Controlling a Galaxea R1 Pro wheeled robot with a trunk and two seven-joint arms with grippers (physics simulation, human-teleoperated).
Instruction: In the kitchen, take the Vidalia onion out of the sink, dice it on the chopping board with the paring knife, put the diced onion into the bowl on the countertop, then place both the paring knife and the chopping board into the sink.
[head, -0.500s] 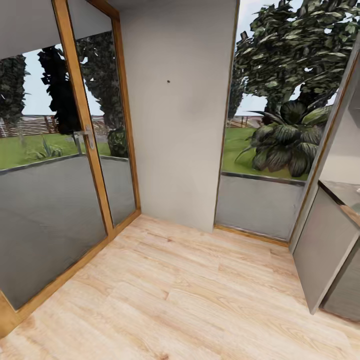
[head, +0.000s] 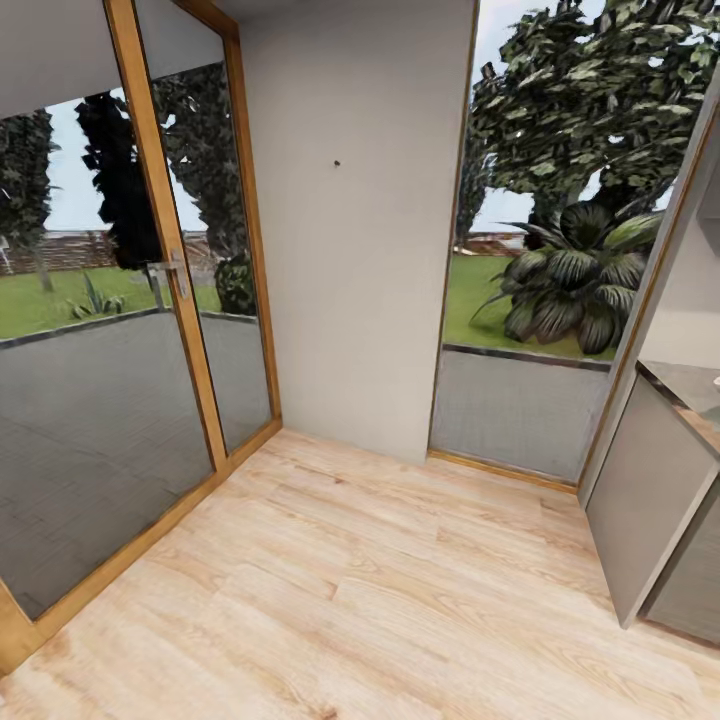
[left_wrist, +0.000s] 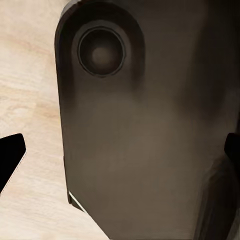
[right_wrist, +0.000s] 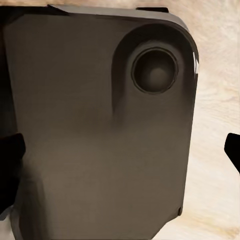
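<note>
Both grippers hang low over the wooden floor (head: 360, 600), fingers spread with nothing between them, while the countertop (head: 690, 385) lies off to the robot's right, nearer its right arm.

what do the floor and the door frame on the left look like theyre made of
The floor looks like pale wood planks or laminate: long boards with visible grain and seams, matte finish. The door frame looks like warmer, orange-brown wood with a smooth finish, around reflective glass panes. As a render, real material stays uncertain.
</note>
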